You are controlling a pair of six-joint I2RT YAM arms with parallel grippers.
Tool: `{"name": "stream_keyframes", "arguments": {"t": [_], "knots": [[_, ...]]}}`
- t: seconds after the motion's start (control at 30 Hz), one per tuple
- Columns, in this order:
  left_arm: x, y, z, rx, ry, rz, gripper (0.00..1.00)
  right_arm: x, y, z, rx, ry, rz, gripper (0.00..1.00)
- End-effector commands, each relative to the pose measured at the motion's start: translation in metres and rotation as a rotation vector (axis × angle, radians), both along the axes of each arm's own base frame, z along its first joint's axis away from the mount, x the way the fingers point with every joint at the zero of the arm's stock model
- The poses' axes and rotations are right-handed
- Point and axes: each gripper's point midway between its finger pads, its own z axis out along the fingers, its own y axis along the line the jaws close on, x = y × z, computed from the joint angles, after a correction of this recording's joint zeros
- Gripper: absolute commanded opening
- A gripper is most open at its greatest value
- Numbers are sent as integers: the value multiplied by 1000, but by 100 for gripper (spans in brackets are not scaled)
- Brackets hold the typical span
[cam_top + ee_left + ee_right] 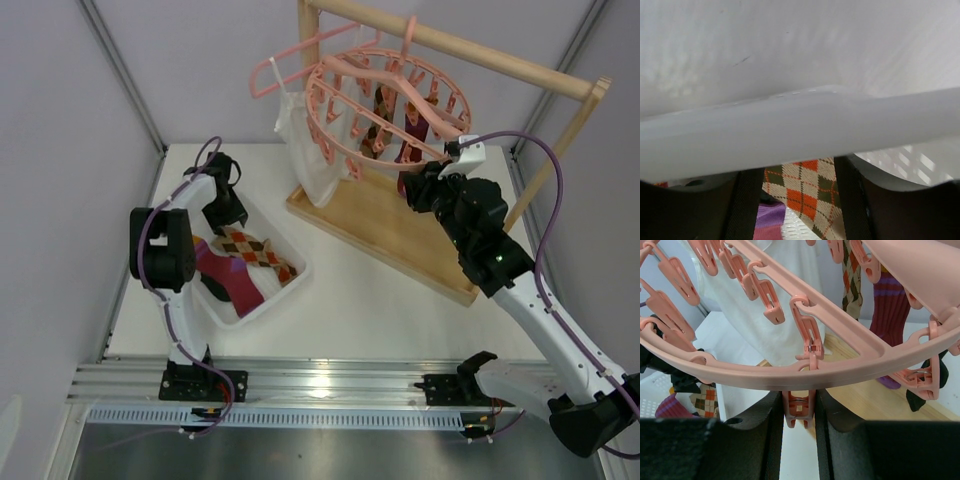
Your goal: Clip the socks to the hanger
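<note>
Left arm [165, 245] folded down into the basket [290, 285]; right arm [490, 255] stretched up to the hanger [790, 375].
The left gripper [799, 180] hung behind the basket's rim, jaws partly apart, an argyle sock [805, 192] showing between its fingers. The right gripper [799, 400] met the pink hanger's outer ring, pinched narrowly on one dangling clip [799, 415]. Other socks [385, 110] hung clipped there.

Pink hanger [790, 376], tan argyle sock [262, 255] w/ orange diamonds, maroon sock [222, 272], white basket [790, 130].
</note>
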Motion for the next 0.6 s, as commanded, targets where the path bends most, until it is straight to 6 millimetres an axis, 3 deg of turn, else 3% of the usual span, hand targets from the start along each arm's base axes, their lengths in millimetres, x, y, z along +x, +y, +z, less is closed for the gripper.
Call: {"name": "stream_keyframes", "arguments": {"t": [0.0,0.23,0.57], "knots": [[3,7,2,26,25,41,59,-5,-3,4,12,-15,8,0],[-5,18,-17,51,92,49,51,-5,-3,-2,9,-9,11,0],[-23,21,-32,58,157,33,25,-7,-4,-4,9,-8,20,0]]}}
